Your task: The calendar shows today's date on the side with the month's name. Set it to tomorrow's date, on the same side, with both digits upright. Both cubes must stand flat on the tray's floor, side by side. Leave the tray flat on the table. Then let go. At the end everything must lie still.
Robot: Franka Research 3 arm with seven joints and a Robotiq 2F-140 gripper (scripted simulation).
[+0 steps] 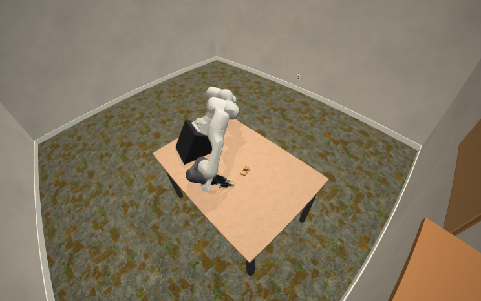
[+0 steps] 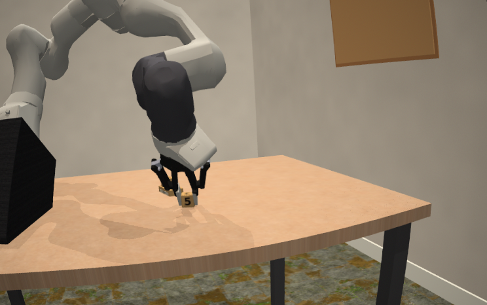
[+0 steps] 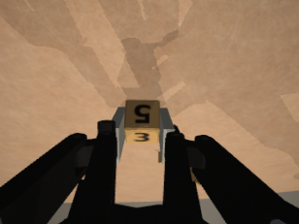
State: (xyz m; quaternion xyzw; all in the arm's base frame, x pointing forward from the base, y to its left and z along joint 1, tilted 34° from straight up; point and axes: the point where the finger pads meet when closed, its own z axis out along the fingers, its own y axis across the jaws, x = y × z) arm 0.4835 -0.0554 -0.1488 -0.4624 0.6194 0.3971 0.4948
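My gripper is shut on a small wooden date cube. It holds the cube very low over the table, near the table's middle in the top view. The cube shows a 5 toward the exterior camera. In the wrist view a 5 is on the far face and a 3 on the face toward the camera. The small wooden calendar tray lies flat on the table a short way off. It is partly hidden behind my fingers in the exterior view, and what it holds is too small to tell.
The black base box of the arm stands midway along the table's upper-left edge in the top view. A brown panel hangs on the wall. The table's front edge is well away from the cube.
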